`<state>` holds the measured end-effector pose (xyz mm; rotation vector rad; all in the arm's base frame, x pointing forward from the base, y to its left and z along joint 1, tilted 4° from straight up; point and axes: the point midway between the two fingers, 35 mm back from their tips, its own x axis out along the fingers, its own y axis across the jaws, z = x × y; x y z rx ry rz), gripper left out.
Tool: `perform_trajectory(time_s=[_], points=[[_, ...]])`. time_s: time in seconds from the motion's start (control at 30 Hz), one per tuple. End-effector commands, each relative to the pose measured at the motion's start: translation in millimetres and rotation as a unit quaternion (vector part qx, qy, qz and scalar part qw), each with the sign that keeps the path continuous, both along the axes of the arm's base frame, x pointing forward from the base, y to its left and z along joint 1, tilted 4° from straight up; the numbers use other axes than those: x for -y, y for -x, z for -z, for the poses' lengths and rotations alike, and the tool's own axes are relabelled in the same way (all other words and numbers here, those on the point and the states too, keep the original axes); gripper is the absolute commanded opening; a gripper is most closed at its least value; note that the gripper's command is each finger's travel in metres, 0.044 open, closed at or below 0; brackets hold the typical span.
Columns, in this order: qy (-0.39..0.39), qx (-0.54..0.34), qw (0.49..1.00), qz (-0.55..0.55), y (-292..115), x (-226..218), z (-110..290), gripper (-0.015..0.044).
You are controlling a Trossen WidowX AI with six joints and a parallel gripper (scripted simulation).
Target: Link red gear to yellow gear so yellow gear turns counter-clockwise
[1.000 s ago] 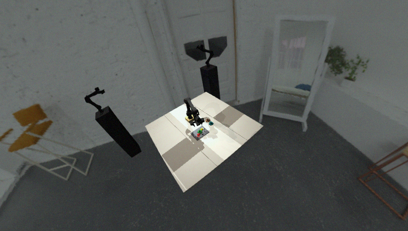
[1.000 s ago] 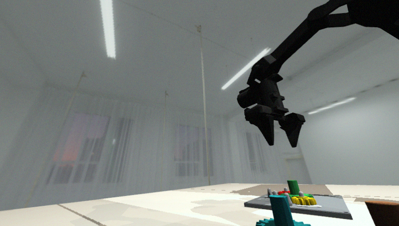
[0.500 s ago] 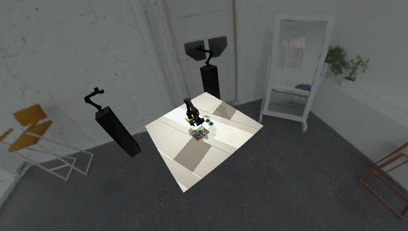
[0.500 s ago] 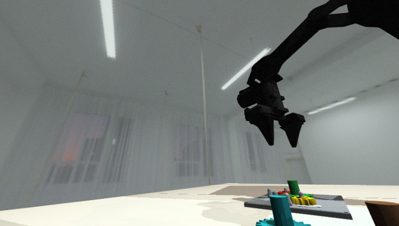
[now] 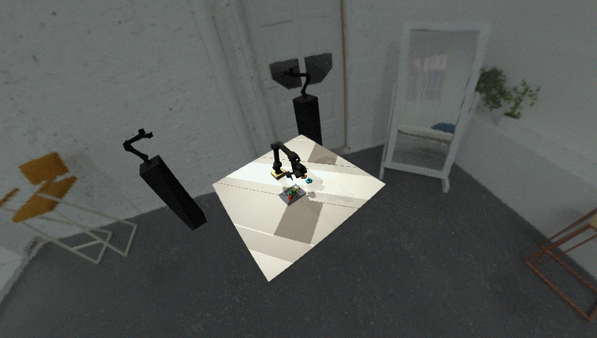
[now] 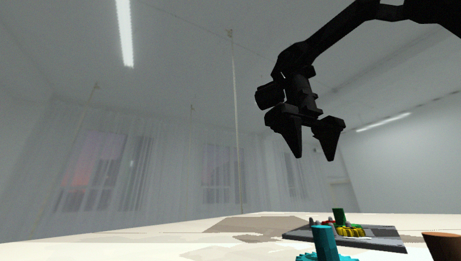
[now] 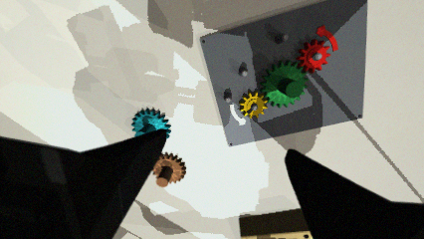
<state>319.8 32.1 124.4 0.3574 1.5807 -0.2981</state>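
Observation:
The grey board [image 7: 343, 95] [image 5: 288, 202] [image 6: 388, 241] carries the red gear [image 7: 309, 57] [image 6: 329, 221], the yellow gear [image 7: 247, 101] [image 6: 350, 231] and, between them, a green gear [image 7: 276, 82] with an upright handle. The green gear looks flat, its teeth at both neighbours' teeth. Three empty pegs show in the wrist view: one peg [image 7: 284, 37] near the top, one peg [image 7: 240, 72] and one peg [image 7: 228, 99] left of the yellow gear. A teal gear [image 7: 145, 119] [image 6: 323, 241] [image 5: 308, 180] and a brown gear [image 7: 175, 168] [image 6: 443, 246] stand on the table. My gripper [image 6: 313, 159] [image 7: 226, 144] is open and empty, high above the table.
The arm's yellowish base [image 5: 276, 174] stands behind the board and shows at the wrist view's bottom edge. In the wrist view, the left finger partly covers the teal gear and lies close to the brown one. Shadows cross the table and board.

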Motion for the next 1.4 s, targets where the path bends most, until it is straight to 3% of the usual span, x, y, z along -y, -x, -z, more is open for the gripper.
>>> perform_trajectory(time_s=[0.0, 0.37, 1.37], points=[[-0.004, 0.005, 1.000, -0.012, 17, -64, -15, 0.0440], [-0.014, -0.003, 1.000, -0.001, 107, -198, -46, 0.0440], [-0.015, -0.003, 1.000, 0.000, 109, -199, -47, 0.0440]])
